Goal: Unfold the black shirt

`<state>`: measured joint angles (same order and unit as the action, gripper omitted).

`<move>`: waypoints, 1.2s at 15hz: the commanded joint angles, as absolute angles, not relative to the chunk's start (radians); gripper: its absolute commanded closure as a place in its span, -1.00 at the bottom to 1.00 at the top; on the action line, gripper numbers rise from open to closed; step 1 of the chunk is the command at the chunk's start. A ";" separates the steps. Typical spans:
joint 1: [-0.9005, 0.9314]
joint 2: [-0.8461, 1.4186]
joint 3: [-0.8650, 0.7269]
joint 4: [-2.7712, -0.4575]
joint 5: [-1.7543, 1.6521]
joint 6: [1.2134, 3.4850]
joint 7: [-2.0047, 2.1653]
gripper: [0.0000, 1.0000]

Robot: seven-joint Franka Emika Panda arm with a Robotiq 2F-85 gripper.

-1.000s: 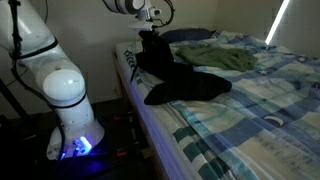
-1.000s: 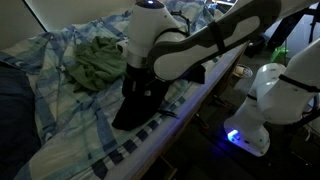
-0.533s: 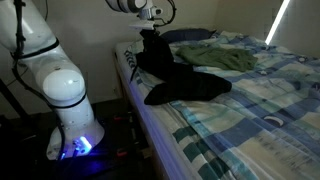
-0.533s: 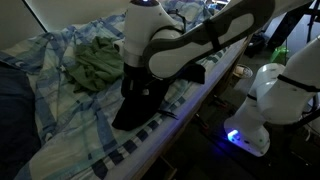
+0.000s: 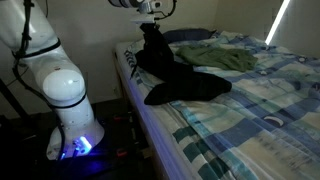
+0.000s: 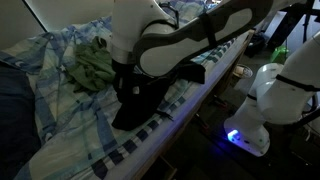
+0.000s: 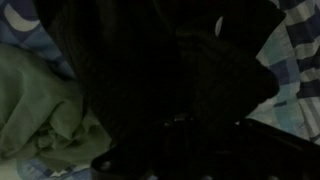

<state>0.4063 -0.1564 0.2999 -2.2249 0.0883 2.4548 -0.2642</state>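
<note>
Black shirt (image 5: 185, 85) on plaid bed (image 5: 262, 112), one part peaked up into jaws clamped on it

Gripper (image 5: 150, 22) rose slightly, pinching the black shirt (image 5: 186, 84) and pulling its held end into a taller peak. In an exterior view the arm (image 6: 175, 38) shifted toward the green garment (image 6: 88, 66), covering more of it.

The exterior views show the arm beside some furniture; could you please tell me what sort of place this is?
Most likely a bedroom in a home: a bed made up in blue plaid fills the scene, and clothes lie on it, a black shirt and a green garment.
</note>
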 commanded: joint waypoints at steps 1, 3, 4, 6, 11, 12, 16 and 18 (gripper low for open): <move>0.403 -0.110 0.347 -2.121 0.019 2.419 -0.218 0.97; 0.408 -0.087 0.372 -2.094 -0.019 2.426 -0.201 0.97; 0.411 -0.071 0.383 -2.078 -0.036 2.425 -0.193 0.97; 0.417 -0.039 0.402 -2.054 -0.063 2.426 -0.189 0.97; 0.429 0.059 0.429 -2.001 -0.124 2.444 -0.175 0.97; 0.432 0.081 0.428 -1.989 -0.146 2.444 -0.169 0.97; 0.440 0.144 0.417 -1.965 -0.202 2.442 -0.152 0.97; 0.443 0.175 0.410 -1.946 -0.226 2.453 -0.140 0.97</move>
